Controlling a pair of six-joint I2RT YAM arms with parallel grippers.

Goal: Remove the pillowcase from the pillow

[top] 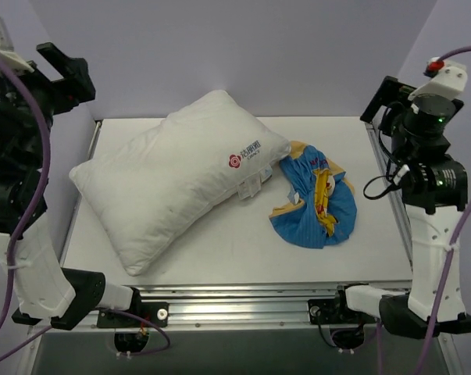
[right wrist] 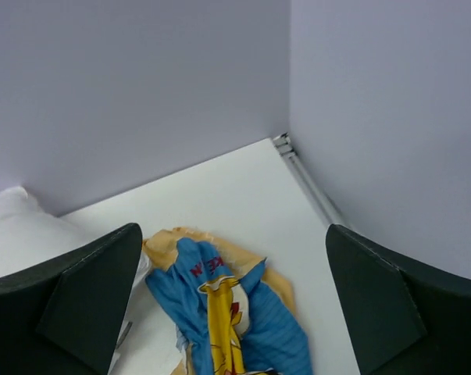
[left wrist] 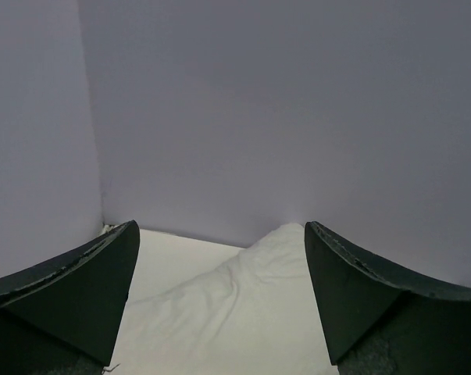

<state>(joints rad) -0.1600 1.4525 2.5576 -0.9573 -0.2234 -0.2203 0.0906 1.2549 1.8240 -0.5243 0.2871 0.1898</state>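
Lavender-grey walls (top: 258, 47) enclose a white surface (top: 219, 258) on three sides; top view, w/ both wrist views. The pillow (top: 173, 183) lies bare and diagonal across the L and centre of the surface, red logo (top: 247, 155) and sewn tag (top: 255, 186) facing up near its R end. The pillowcase (top: 317, 207) sits crumpled in a loose heap just R of that end, blue outside w/ yellow lining (right wrist: 169, 242) and part of the cartoon print (right wrist: 223, 312) showing; whether its top edge touches the pillow corner can't be settled. No fabric wraps the pillow, so the case reads as fully off and the task as done or v. nearly so. L claw (left wrist: 219, 234) is raised at the far L, above the pillow's L end, jaws spread wide w/ nothing btwn them. R claw (right wrist: 233, 234) is raised at the far R, looking down on the heap, likewise wide apart and empty. Both stand high and outboard, prob. a parked pose: clear of the cloth, no snagging, unobstructed view of the result. Heap is soft and limp, so it should lie where it is.
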